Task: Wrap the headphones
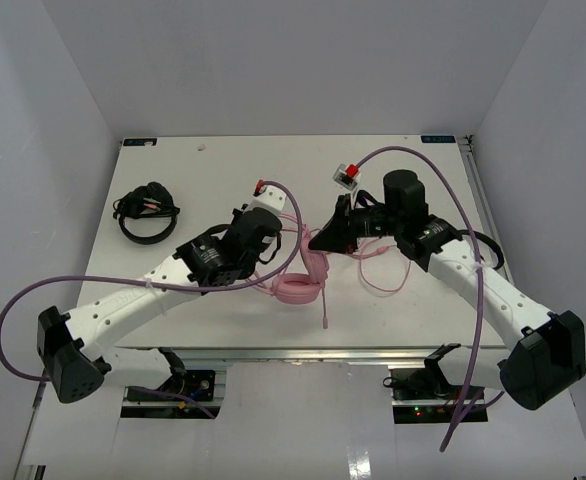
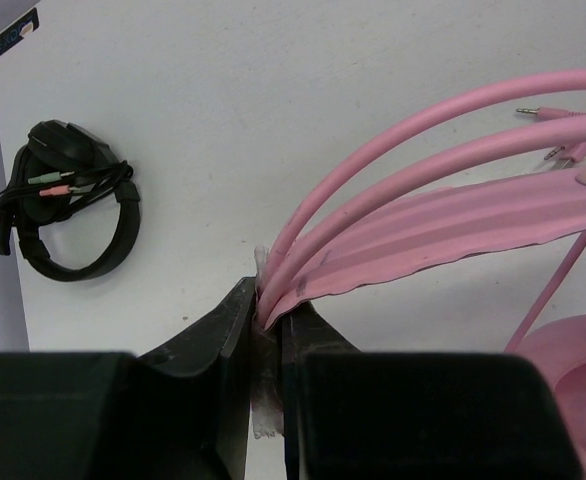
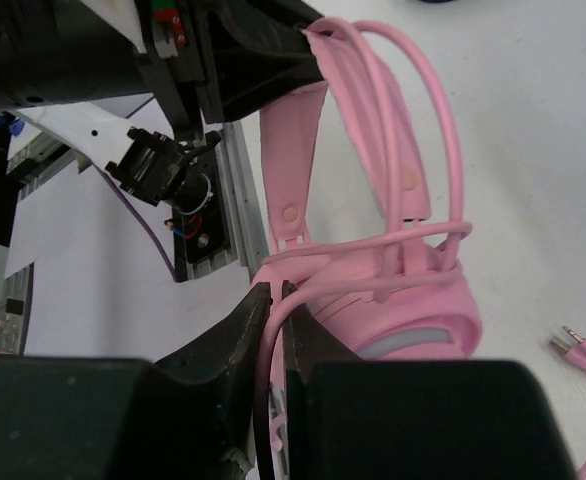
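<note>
We see the left hand clamped on the headband of the pink headphones; the right hand pinches their thin cable.

The top external camera looks down from above and behind the arm bases over the whole tabletop. The left wrist camera, close in, faces past the left gripper toward the far-left corner; the right wrist camera faces the near edge. All share the headphones.
</note>
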